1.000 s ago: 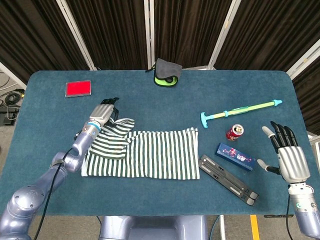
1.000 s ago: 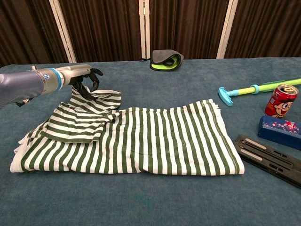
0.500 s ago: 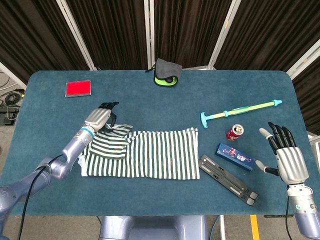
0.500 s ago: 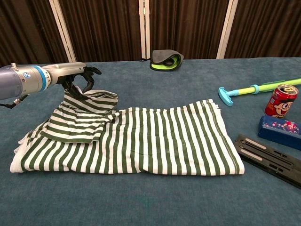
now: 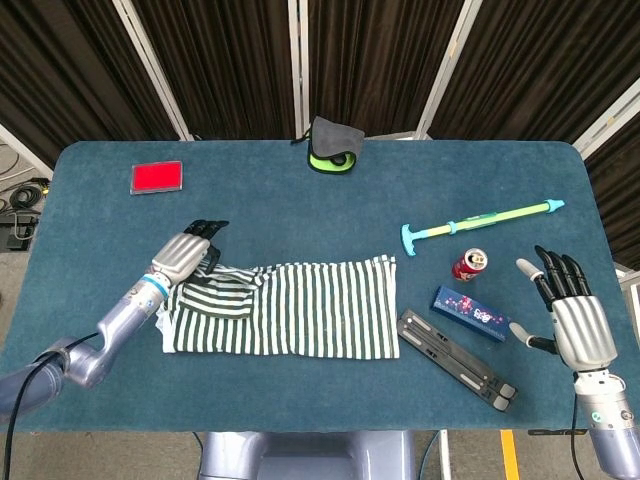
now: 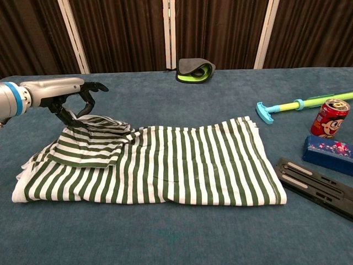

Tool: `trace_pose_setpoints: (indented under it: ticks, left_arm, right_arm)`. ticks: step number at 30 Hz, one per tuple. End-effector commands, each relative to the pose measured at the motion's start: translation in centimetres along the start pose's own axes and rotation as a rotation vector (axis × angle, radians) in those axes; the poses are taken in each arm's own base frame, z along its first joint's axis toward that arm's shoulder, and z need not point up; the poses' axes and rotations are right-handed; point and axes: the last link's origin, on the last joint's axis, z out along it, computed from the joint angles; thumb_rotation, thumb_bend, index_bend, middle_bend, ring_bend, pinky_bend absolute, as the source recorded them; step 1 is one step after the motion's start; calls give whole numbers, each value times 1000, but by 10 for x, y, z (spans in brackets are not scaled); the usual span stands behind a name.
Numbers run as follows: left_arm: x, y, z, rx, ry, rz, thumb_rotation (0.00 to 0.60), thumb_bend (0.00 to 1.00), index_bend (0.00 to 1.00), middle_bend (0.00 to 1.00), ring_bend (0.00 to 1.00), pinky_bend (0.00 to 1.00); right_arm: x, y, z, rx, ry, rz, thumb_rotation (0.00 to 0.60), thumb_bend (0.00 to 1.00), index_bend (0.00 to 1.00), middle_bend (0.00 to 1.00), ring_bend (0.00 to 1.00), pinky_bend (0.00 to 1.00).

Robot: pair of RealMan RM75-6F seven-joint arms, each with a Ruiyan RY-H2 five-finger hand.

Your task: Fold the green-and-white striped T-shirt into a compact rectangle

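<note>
Farther left than a second ago — left hand [image 6: 66, 95] now pinching the far-left sleeve edge of the green-and-white striped T-shirt [image 6: 165, 163], sleeve flatter than before. Shirt spread flat at table [image 5: 300, 200] centre-left, body unmoved. To the right, black folding tool [image 5: 455, 357], blue box [image 5: 472, 312], red can [image 5: 469, 264] unchanged. Far right — right hand [image 5: 575, 315] barely moved, fingers spread, holding nothing.

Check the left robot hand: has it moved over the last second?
Yes. The left robot hand has drawn back toward the robot and leftward, farther from the red card, dragging the striped T-shirt sleeve with it.
</note>
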Motion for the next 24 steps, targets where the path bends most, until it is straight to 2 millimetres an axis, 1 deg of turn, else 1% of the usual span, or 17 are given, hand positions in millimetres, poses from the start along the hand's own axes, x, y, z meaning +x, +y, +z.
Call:
trace_pose_setpoints:
  ticks: [1,7,12,13,14,15,16,17,18,19,20,21,22,24]
  left_arm:
    - [-7,-3,-7,-7,-14,31,600,449,745,0,0,0]
    - [-17,-1,-14,-30,-25,17,600,448,738,0,0,0]
    - [-20,3,-17,-52,-28,28,600,440,703,0,0,0]
    - [-21,3,-17,-55,-30,34,600,417,681,0,0,0]
    - [-22,3,-18,-57,-33,42,600,371,654,0,0,0]
    - [-23,3,-19,-57,-40,52,600,304,623,0,0,0]
    - [-24,2,-19,-56,-45,60,600,253,589,0,0,0]
    - [-24,1,-20,-54,-49,68,600,180,500,0,0,0]
    - [-25,-1,-20,-48,-53,81,600,116,364,0,0,0]
    - [-25,-2,-21,-44,-53,90,600,83,255,0,0,0]
    - [-24,-4,-22,-39,-51,97,600,51,116,0,0,0]
    - [-24,-5,-22,-34,-48,101,600,36,32,0,0,0]
    - [-23,-7,-24,-28,-44,100,600,33,6,0,0,0]
    - [-20,-9,-27,-22,-36,91,600,32,0,0,0,0]
  right_arm:
    - [0,-1,0,4,0,1,600,0,195,0,0,0]
    - [0,-2,-1,7,4,0,600,0,196,0,0,0]
    - [1,-2,-1,8,4,1,600,0,196,0,0,0]
    - [1,-2,-1,8,5,1,600,0,196,0,0,0]
    - [1,-2,-1,8,5,1,600,0,196,0,0,0]
    - [1,-2,-1,8,5,2,600,0,196,0,0,0]
    - [1,-2,-1,8,5,2,600,0,196,0,0,0]
    - [2,-2,-1,8,6,3,600,0,196,0,0,0]
    - [2,-2,-1,8,6,3,600,0,196,0,0,0]
    - [2,-2,-1,8,7,3,600,0,196,0,0,0]
    - [2,-2,-2,8,8,3,600,0,196,0,0,0]
    - [3,-2,-2,9,9,4,600,0,196,0,0,0]
    - [3,-2,-2,10,10,6,600,0,196,0,0,0]
    - [3,-2,-2,10,11,6,600,0,196,0,0,0]
